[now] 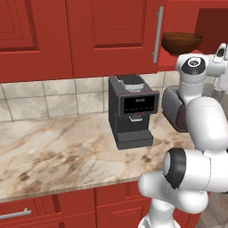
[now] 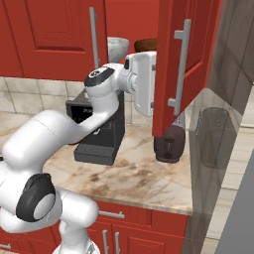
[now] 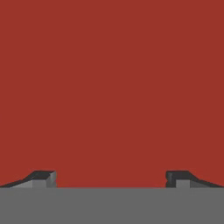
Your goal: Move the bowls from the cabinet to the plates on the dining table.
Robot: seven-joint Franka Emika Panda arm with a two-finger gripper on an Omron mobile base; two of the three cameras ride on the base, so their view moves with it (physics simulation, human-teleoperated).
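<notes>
Arm raised to the open cabinet, both bowls waiting on the shelf.

On the tabletop [image 1: 53, 142] stands a coffee machine [image 1: 131, 111]. Up in the cabinet [image 2: 134, 20], one door [image 2: 181, 64] swung out for access, the marbled bowl [image 2: 117, 48] sits left of the brown bowl [image 2: 145, 45] on the red shelf; I cannot see anything inside either. The gripper [image 3: 111, 178] faces a plain red surface, spread wide and holding nothing, likely lining up its reach.

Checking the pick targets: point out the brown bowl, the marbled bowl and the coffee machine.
brown bowl [image 1: 181, 43]: left base view, its outer wall.
marbled bowl [image 2: 117, 48]: right base view, its side below the rim.
coffee machine [image 1: 140, 104]: left base view, its dark display panel.
</notes>
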